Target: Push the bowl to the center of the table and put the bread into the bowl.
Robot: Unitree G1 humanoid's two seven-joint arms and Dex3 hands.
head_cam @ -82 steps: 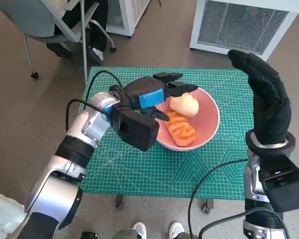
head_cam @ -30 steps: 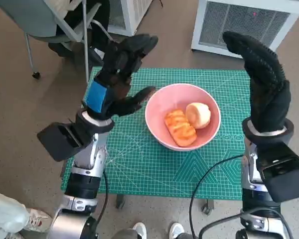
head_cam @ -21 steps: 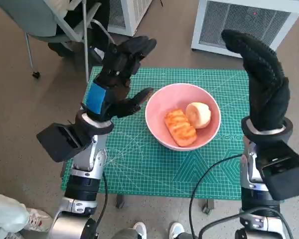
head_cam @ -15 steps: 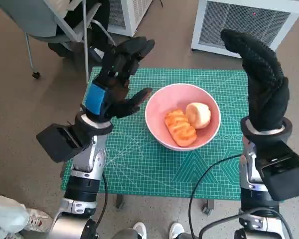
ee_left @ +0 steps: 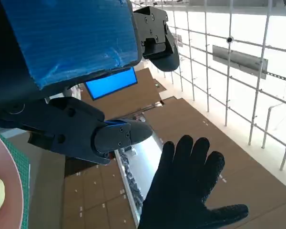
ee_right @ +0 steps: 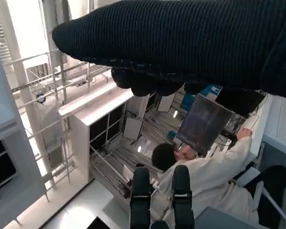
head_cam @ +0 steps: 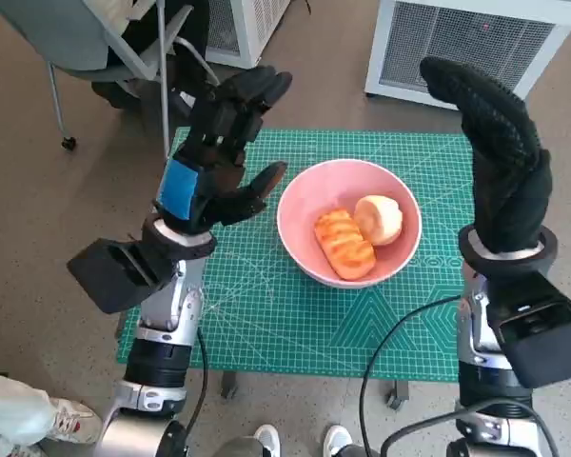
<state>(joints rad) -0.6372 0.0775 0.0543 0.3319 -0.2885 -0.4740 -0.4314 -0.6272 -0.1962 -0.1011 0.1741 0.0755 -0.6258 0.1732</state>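
Holding both empty: left hand (head_cam: 214, 157) raised, fingers spread, at nine o'clock of pink bowl (head_cam: 309, 252); right hand (head_cam: 500, 162) likewise at three. Bread (head_cam: 344, 244) inside, bowl near tabletop (head_cam: 266, 314) center; judged done, best kept clear.

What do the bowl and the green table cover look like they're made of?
The pink bowl looks like smooth plastic or glazed ceramic: even colour, soft sheen, thin rim. The green mat seems a matte rubbery cutting mat, printed with a white grid and angle lines.
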